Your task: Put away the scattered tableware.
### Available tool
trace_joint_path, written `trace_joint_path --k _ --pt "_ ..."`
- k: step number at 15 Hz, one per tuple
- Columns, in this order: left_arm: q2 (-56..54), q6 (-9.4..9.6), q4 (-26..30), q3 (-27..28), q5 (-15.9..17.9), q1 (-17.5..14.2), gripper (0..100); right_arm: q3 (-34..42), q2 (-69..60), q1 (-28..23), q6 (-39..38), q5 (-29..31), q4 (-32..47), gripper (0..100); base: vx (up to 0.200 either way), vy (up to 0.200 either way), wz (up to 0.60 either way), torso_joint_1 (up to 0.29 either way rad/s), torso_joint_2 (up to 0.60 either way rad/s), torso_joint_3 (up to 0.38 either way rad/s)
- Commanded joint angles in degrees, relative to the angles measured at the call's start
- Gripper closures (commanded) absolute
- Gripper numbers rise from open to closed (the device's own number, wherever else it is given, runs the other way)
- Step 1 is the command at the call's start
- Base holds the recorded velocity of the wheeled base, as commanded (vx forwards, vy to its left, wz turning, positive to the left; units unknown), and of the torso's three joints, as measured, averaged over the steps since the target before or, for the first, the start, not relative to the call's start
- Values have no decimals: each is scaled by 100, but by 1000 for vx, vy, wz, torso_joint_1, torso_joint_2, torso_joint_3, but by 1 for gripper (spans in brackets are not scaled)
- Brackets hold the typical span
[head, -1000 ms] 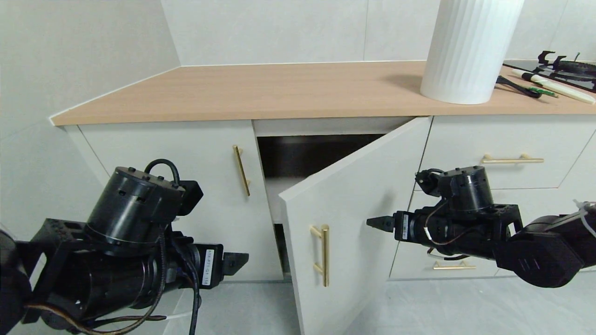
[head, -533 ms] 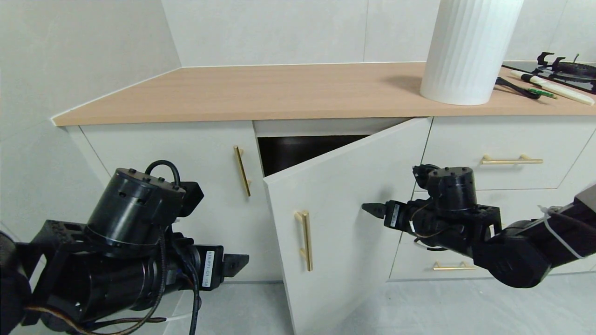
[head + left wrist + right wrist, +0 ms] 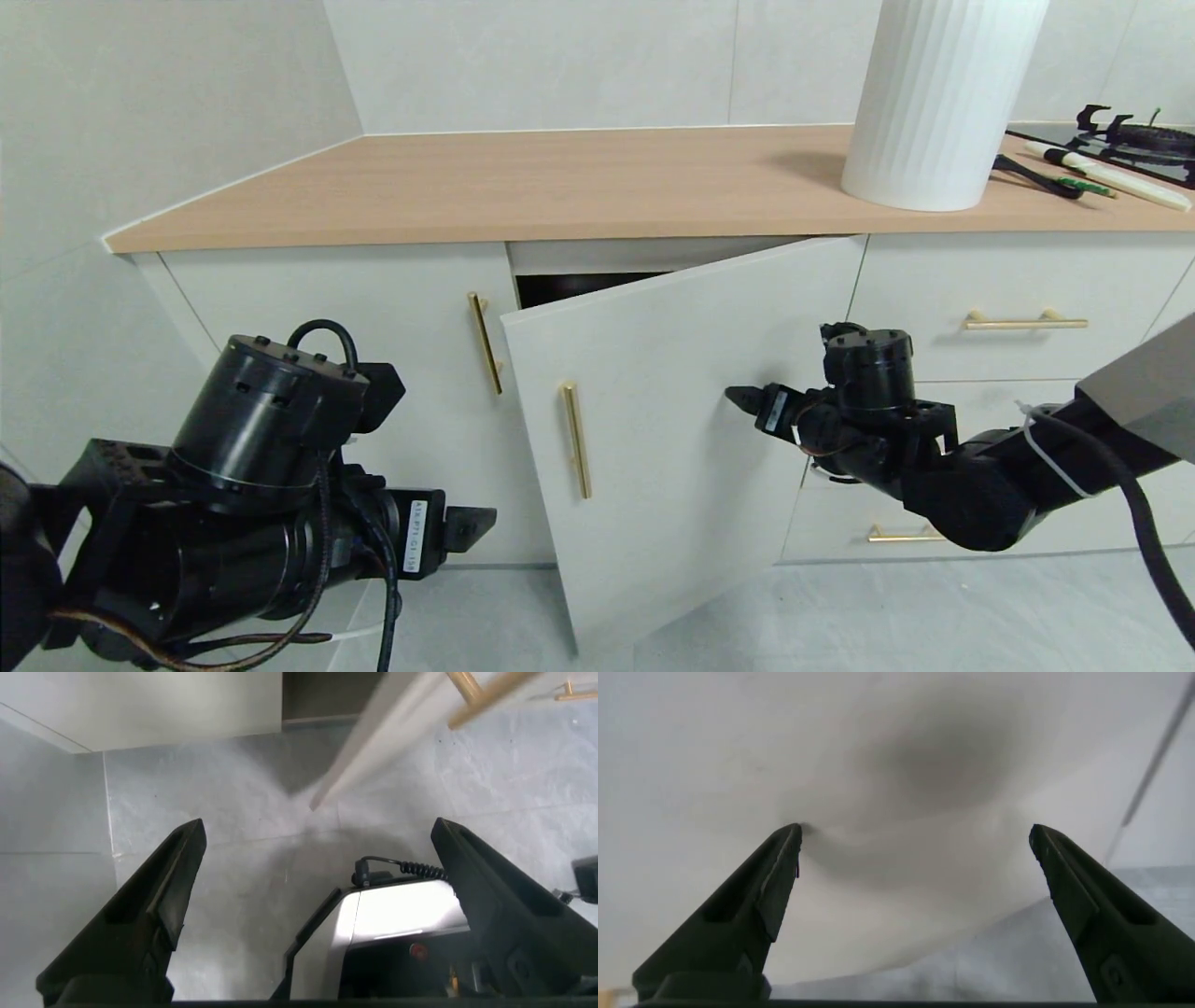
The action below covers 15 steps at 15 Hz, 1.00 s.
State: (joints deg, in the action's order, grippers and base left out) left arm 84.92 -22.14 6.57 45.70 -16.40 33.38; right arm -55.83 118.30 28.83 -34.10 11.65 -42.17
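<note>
A white cabinet door (image 3: pixel 672 420) with a gold handle (image 3: pixel 576 441) stands partly ajar under the wooden countertop (image 3: pixel 523 187). My right gripper (image 3: pixel 747 399) is open, its fingertips against the door's face (image 3: pixel 896 765); nothing is between the fingers (image 3: pixel 761 905). Low at the left, my left gripper (image 3: pixel 471 527) hangs open and empty above the floor, with the door's lower edge (image 3: pixel 374 737) beyond it. Scattered utensils lie on the counter's far right: a black one (image 3: pixel 1032 175) and a long white one (image 3: pixel 1111 173).
A tall white ribbed cylinder (image 3: pixel 934 103) stands on the counter by the utensils. A shut door with a gold handle (image 3: pixel 485 342) is left of the ajar one, drawers with gold handles (image 3: pixel 1025 322) are right. A dark stove grate (image 3: pixel 1134 135) sits far right.
The cabinet door has swung from about half open to a narrower gap, with my right gripper moving forward and left against it. The left arm has stayed still.
</note>
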Motion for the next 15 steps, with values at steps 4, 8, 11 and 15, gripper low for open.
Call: trace_joint_path --k 4,8,11,15 --pt "7 -1 2 0 -4 2 0 -543 528 -9 -62 636 -11 0 0 0 0 0 0 0" --pt "7 -1 2 0 -4 2 0 -745 730 -35 -53 935 -2 0 0 0 0 0 0 0" --pt "7 -1 2 0 -4 2 0 -929 914 -88 -44 1243 -2 0 0 0 0 0 0 0" --pt "33 -1 2 0 -4 2 0 -1219 1152 -132 -44 1621 -2 0 0 0 0 0 0 0"
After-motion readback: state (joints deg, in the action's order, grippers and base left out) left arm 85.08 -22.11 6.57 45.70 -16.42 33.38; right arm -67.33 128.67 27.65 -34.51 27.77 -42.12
